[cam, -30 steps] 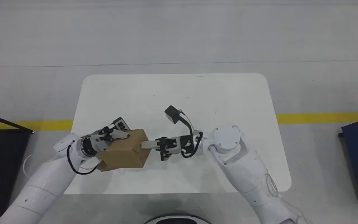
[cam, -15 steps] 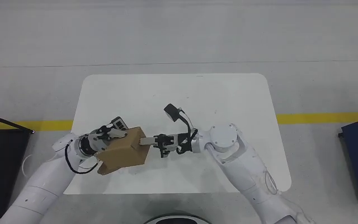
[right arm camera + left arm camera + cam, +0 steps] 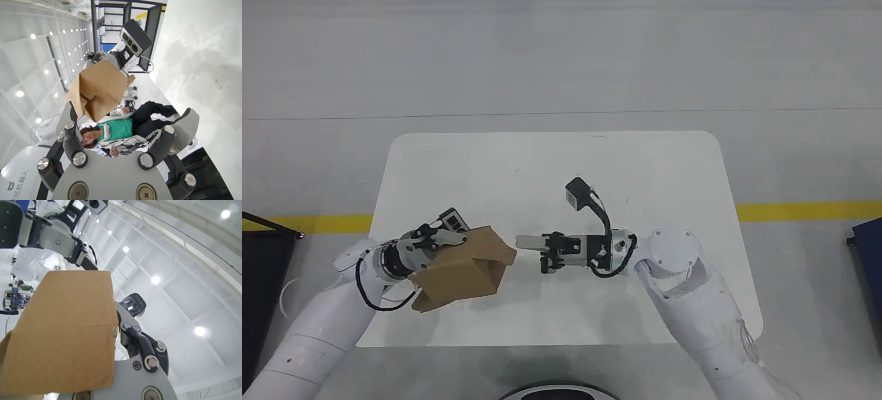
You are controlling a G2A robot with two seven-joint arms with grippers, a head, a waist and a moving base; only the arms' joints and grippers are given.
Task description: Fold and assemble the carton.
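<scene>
The brown carton [image 3: 464,272] is held tilted above the front left of the white table [image 3: 642,180]. My left gripper [image 3: 442,243] is shut on its far left wall. In the left wrist view a flat carton panel [image 3: 66,323] lies against one finger [image 3: 124,317]. A flap [image 3: 498,248] stands out at the carton's right end. My right gripper [image 3: 527,241] is open just right of that flap, a small gap away and holding nothing. In the right wrist view the carton [image 3: 102,87] hangs beyond my right gripper [image 3: 130,111], its near end open, with flaps standing out.
The table's front edge [image 3: 542,345] runs just below the carton. Bare tabletop stretches behind and to the right of both arms. A dark object [image 3: 262,260] stands on the floor off the left side.
My right gripper has drawn back to the right, off the carton's right end that it was touching. The carton has tilted a little and its right flap now stands out.
</scene>
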